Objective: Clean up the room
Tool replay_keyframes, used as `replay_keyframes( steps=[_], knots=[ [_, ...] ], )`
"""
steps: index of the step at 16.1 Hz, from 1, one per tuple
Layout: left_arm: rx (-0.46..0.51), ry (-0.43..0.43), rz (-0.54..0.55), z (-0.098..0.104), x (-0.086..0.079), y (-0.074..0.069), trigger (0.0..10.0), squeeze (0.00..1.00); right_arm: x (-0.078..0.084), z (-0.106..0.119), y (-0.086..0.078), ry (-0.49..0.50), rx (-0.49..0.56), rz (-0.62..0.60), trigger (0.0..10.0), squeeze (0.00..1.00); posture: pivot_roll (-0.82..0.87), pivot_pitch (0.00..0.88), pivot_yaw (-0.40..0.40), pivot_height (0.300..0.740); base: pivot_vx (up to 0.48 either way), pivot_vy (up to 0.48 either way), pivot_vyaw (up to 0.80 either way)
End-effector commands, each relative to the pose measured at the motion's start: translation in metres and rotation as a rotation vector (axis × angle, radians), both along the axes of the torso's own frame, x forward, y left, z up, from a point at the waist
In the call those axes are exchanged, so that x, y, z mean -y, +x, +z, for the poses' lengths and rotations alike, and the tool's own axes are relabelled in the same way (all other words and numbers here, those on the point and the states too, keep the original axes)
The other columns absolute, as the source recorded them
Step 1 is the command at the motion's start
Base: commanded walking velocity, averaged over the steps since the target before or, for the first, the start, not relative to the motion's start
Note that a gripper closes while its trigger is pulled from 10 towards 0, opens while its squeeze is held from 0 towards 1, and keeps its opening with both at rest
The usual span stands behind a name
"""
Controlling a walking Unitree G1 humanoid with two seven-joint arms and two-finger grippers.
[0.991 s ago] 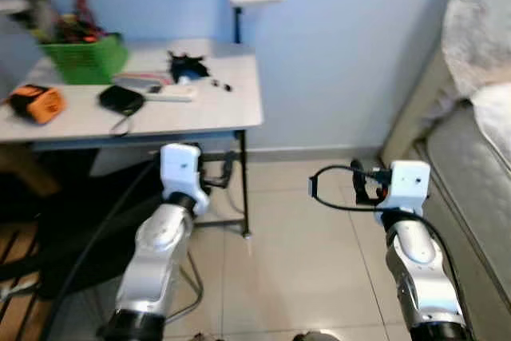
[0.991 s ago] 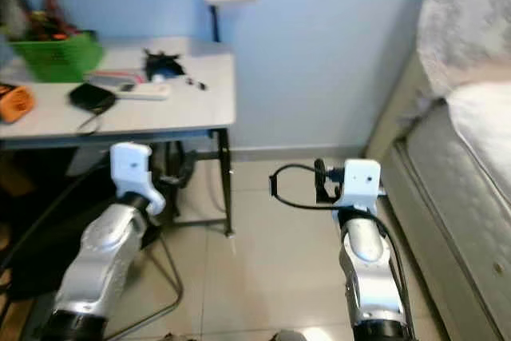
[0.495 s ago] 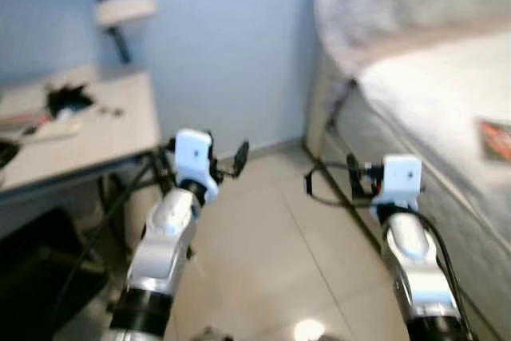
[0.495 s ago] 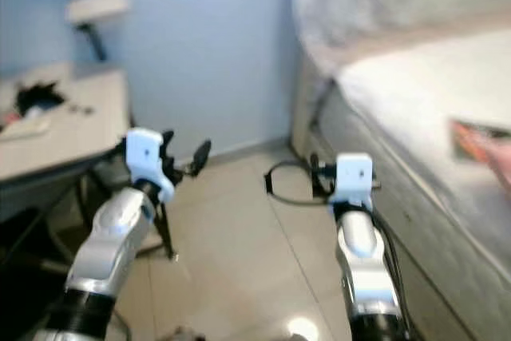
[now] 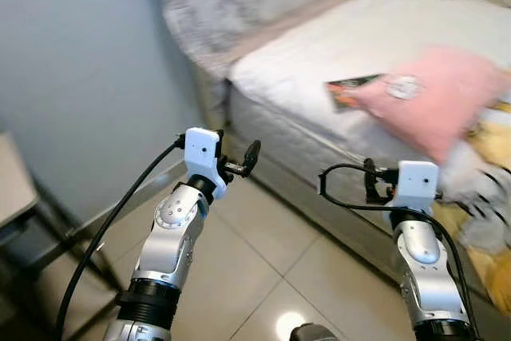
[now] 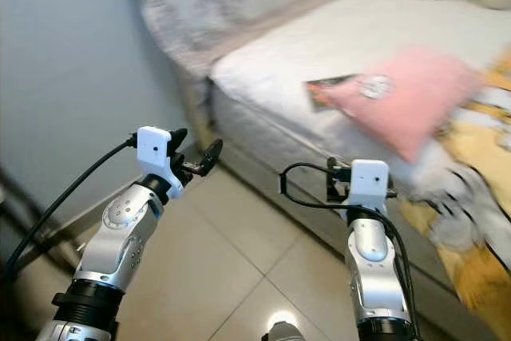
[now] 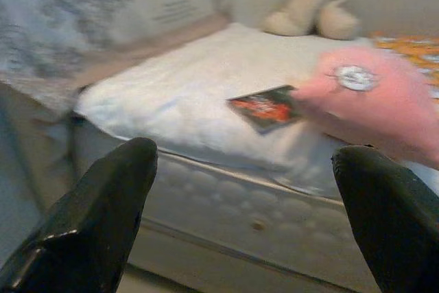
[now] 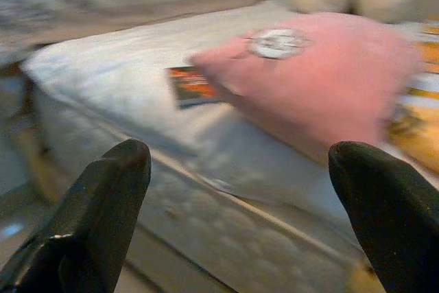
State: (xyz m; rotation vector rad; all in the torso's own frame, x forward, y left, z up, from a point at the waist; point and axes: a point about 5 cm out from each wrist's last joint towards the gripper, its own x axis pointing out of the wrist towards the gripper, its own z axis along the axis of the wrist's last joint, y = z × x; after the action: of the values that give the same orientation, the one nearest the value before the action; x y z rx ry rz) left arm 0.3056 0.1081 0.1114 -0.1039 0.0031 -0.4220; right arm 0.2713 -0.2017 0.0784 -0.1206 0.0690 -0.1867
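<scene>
The small flat red-and-dark printed booklet (image 5: 351,89) on the white mattress (image 5: 319,61) is partly covered by the soft pink pillow (image 5: 427,97) — its print is too blurred to read. The round white badge (image 7: 354,77) on the pillow is smeared as well. The orange-yellow patterned cloth (image 5: 487,253) runs off the picture's edge, and the grey figure printed (image 6: 459,213) on it is too blurred to name. Two pale beige plush shapes (image 7: 309,15) at the bed's far end stay vague — what they are cannot be told.
</scene>
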Motion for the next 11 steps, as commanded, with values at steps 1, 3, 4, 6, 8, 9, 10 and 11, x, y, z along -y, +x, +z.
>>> replay_keyframes(
  steps=[1,3,4,6,8,9,10,11],
  knots=[
    [-0.079,0.015,0.027,-0.021,-0.018,-0.015,10.0,0.0,-0.002,-0.004,-0.011,0.026,-0.005,0.017,10.0,1.0,-0.19,0.0,0.088,0.74,0.0,0.48,-0.69],
    [-0.115,0.05,-0.002,-0.036,-0.02,-0.035,10.0,0.0,0.0,-0.009,-0.021,0.022,-0.02,0.034,10.0,1.0,-0.2,0.0,0.091,0.74,0.0,0.478,-0.7],
    [-0.12,0.069,0.005,-0.043,-0.022,-0.039,10.0,0.0,0.003,-0.014,-0.028,0.032,-0.036,0.035,10.0,1.0,-0.2,0.0,0.087,0.74,0.0,0.375,-0.71],
    [-0.102,0.089,0.09,-0.038,-0.027,-0.024,10.0,0.0,0.005,-0.016,-0.029,0.036,-0.045,0.031,10.0,1.0,-0.2,0.0,0.082,0.74,0.0,0.0,-0.71],
    [-0.07,0.057,0.103,-0.027,-0.027,-0.015,10.0,0.0,0.002,-0.013,-0.024,0.029,-0.029,0.05,10.0,1.0,-0.19,0.0,0.082,0.74,0.0,0.0,-0.71],
    [-0.058,0.058,0.116,-0.024,-0.027,-0.013,10.0,0.0,0.001,-0.008,-0.02,0.018,-0.002,0.06,10.0,1.0,-0.19,0.0,0.082,0.74,0.0,0.0,-0.71],
    [-0.051,0.06,0.122,-0.023,-0.028,-0.013,10.0,0.0,0.002,-0.005,-0.017,0.013,0.012,0.054,10.0,1.0,-0.19,0.0,0.082,0.74,0.0,0.0,0.0],
    [-0.042,0.05,0.119,-0.022,-0.026,-0.013,10.0,0.0,0.003,-0.004,-0.015,0.012,0.014,0.048,10.0,1.0,-0.19,0.0,0.081,0.74,0.0,0.0,0.0]
  ],
)
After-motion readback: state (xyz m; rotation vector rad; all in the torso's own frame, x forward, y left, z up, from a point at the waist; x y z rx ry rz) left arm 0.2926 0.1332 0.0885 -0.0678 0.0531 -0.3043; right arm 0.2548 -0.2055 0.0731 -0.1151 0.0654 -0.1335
